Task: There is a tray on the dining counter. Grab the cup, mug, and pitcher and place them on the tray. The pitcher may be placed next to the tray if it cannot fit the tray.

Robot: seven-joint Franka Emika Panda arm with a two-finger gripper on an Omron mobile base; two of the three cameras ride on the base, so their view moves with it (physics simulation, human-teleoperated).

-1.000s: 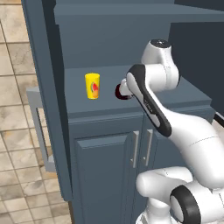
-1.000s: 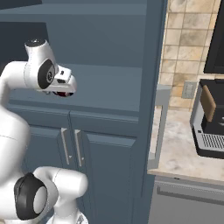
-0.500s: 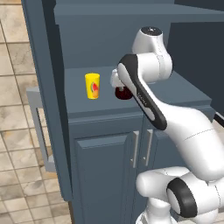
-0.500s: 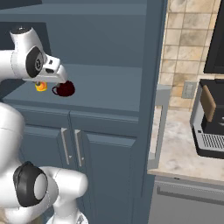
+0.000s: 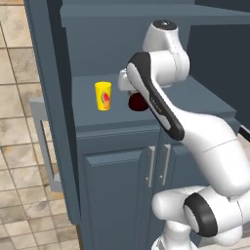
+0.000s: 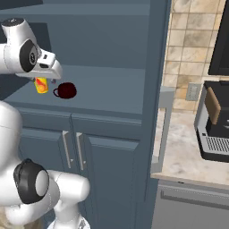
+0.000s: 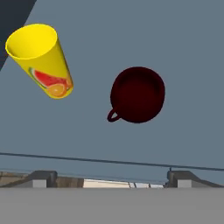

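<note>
A yellow cup (image 5: pixel 103 95) with a red-orange mark stands on the dark cabinet shelf (image 5: pixel 195 105). To its right sits the dark maroon mug (image 6: pixel 67 90), its small handle toward the cup. In the hand view, cup (image 7: pixel 41 65) and mug (image 7: pixel 138 94) lie below and ahead of my gripper (image 7: pixel 112 178). The gripper hovers above the shelf's front edge. It is open and holds nothing, with both fingertips (image 7: pixel 41 177) far apart. My hand (image 6: pixel 44 67) partly covers the cup in the right base view. The tray, the pitcher and the dining counter are out of view.
Two closed cabinet doors with bar handles (image 5: pixel 151 166) sit under the shelf. A tall cabinet side panel with a grey handle (image 6: pixel 161 129) stands to the right. Beyond it is a coffee machine (image 6: pixel 214 120) on a pale countertop (image 6: pixel 179 156). The back wall of the shelf is close.
My hand has risen and swung left from just over the mug to a spot higher above the shelf's front edge. The mug now shows uncovered in the right base view. Jaws stayed open.
</note>
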